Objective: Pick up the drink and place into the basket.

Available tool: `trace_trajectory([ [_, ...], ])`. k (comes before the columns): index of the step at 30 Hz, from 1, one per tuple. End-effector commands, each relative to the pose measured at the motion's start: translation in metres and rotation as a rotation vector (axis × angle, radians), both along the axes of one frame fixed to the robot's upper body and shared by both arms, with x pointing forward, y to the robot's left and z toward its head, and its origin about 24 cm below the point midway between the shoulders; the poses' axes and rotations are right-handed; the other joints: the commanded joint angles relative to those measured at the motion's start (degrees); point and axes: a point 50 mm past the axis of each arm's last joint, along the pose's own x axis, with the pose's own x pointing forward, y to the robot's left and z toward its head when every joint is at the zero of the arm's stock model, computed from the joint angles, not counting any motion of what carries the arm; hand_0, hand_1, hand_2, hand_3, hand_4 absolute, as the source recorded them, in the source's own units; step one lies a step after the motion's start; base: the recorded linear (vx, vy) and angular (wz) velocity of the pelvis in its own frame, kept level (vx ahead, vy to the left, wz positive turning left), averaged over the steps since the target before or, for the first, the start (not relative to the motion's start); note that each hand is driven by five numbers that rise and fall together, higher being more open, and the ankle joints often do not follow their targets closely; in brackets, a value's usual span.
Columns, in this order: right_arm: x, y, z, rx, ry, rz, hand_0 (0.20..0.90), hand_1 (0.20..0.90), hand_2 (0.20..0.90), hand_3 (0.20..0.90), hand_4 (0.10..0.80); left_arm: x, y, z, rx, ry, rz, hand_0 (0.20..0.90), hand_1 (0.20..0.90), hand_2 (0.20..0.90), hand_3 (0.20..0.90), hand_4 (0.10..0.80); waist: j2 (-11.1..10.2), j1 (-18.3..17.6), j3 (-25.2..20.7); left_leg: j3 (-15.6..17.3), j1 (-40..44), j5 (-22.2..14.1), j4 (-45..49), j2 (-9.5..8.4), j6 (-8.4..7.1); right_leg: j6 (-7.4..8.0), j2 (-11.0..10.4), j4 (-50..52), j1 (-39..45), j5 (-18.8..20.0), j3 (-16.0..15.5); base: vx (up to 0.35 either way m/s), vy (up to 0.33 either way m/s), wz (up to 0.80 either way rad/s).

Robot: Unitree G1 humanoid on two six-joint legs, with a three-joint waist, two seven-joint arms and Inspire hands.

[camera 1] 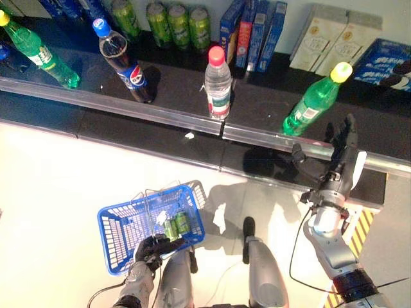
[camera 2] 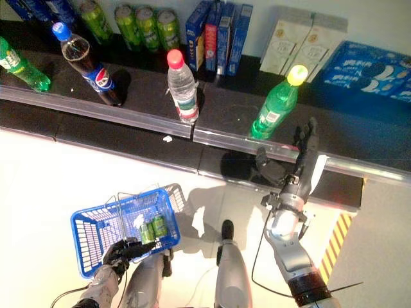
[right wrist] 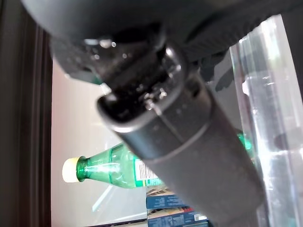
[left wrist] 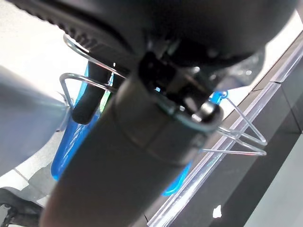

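A long dark shelf with a clear plastic front rail (camera 1: pixel 160 115) crosses the upper half of the frame, above a pale floor (camera 1: pixel 58 173). On it stand two green plastic bottles with yellow caps, one at upper right (camera 1: pixel 318 99) and one at the upper left edge (camera 1: pixel 38 48), one dark cola bottle with a blue cap (camera 1: pixel 123 59) and one clear water bottle with a red cap (camera 1: pixel 218 82). Behind them along the top edge sit three green cans (camera 1: pixel 180 24), with another green can or bottle to their left (camera 1: pixel 126 16), a row of upright blue cartons (camera 1: pixel 253 29), pale cream boxes (camera 1: pixel 337 35) and a blue biscuit pack (camera 1: pixel 392 64).

At lower left, the blue plastic basket with wire handles (camera 1: pixel 122 231) hangs over the floor and holds two small green cans (camera 1: pixel 176 224) lying side by side. The left hand (camera 1: pixel 154 249) has its dark fingers curled round the basket's near rim and wire handle.

At right, the right hand (camera 1: pixel 343 157) is raised before the shelf rail with its fingers straight and spread, empty. The green bottle at upper right stands just beside its fingertips (camera 1: pixel 349 126), apart from them, with only open space between.
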Motion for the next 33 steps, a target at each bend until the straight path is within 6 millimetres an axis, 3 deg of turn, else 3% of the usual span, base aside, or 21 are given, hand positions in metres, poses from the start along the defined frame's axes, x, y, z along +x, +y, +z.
trace_trajectory([
  [1, 0.002, 0.005, 0.071, -0.019, -0.359, -0.023, 0.9, 0.9, 0.9, 0.9, 0.8, -0.029, -0.003, -0.012, -0.018, 0.039, -0.012, 0.3, 0.3, 0.3, 0.2, 0.1, -1.2, 0.9, -1.6, -4.6, -3.2, -2.2, 8.0, 1.34, -0.28, -1.23, -0.7, 0.2, 0.1, 0.6, -2.0, -0.047, -0.014, 0.0],
  [14, 0.023, 0.01, 0.114, 0.16, -0.487, -0.033, 0.9, 0.9, 0.9, 0.9, 0.8, -0.011, -0.005, -0.004, -0.028, -0.004, -0.039, 0.3, 0.3, 0.3, 0.2, 0.1, -0.2, 3.2, 0.9, -5.8, -5.2, -0.5, 8.4, 0.86, -0.37, -2.09, -0.6, 0.0, 0.1, 0.5, -3.5, -0.018, -0.012, 0.02],
  [26, 0.034, 0.023, 0.115, 0.27, -0.441, 0.077, 0.9, 0.9, 0.9, 0.9, 0.8, -0.002, -0.012, 0.0, -0.042, -0.028, -0.049, 0.3, 0.3, 0.3, 0.2, 0.1, 0.3, 3.8, 1.8, -5.7, -5.3, 0.4, 7.8, 0.67, -0.37, -2.56, -0.6, 0.0, 0.2, 0.5, -4.0, -0.003, 0.0, 0.03],
  [33, 0.042, 0.023, 0.125, 0.29, -0.448, 0.045, 0.9, 0.9, 0.9, 0.9, 0.8, 0.0, -0.014, 0.0, -0.042, -0.021, -0.066, 0.3, 0.3, 0.3, 0.2, 0.1, 0.7, 4.4, 2.2, -5.8, -5.6, 0.7, 8.7, 0.58, -0.46, -2.91, -0.7, 0.2, 0.4, 0.2, -4.2, 0.005, -0.003, 0.0],
])
